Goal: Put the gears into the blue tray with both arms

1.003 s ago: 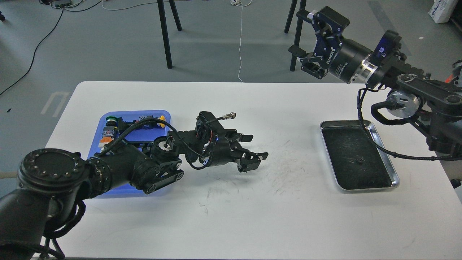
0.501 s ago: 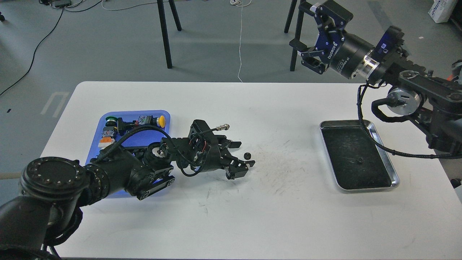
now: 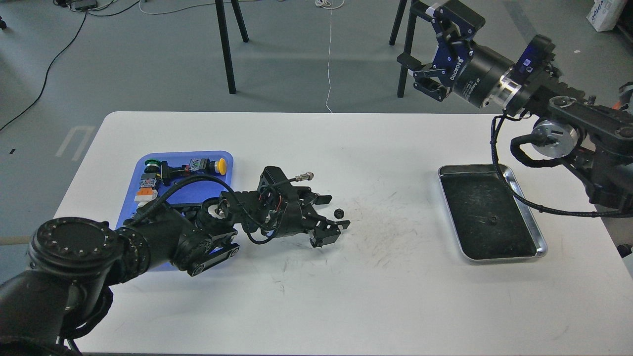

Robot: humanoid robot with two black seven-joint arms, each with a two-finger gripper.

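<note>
White scuffed table (image 3: pixel 316 296), grey floor (image 3: pixel 148 54) with cables beyond

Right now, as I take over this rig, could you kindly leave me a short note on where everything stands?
Left hand: open, low over the table, with one gear lying on the white table between its fingers, not yet gripped.
Right hand: open, raised beyond the table's far edge, holding nothing.
A second gear lies in the silver tray on the right.
Blue tray on the left holds other small parts; I see no gear in it, though the left arm hides part of it.
Left to do: move both gears into the blue tray.
</note>
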